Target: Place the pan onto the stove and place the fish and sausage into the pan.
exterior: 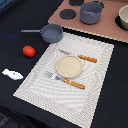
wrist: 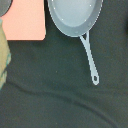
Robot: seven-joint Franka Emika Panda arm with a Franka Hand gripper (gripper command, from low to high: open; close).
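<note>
The blue-grey pan point(exterior: 51, 33) stands on the dark table just off the stove's near corner, its thin handle pointing to the exterior view's left. The pinkish-tan stove point(exterior: 102, 27) with black burner discs lies at the back. The red-orange sausage point(exterior: 29, 51) and the white fish point(exterior: 12, 74) lie on the table at the exterior view's left. The wrist view looks straight down on the pan point(wrist: 75, 15) and its handle, with a corner of the stove point(wrist: 25, 22) beside it. A gripper finger shows at the wrist view's left edge.
A larger grey pot point(exterior: 91, 12) stands on the stove, and another vessel point(exterior: 123, 17) sits at its right end. A pale striped placemat point(exterior: 70, 75) holds a round plate point(exterior: 68, 66), a knife point(exterior: 77, 57) and a fork point(exterior: 65, 80).
</note>
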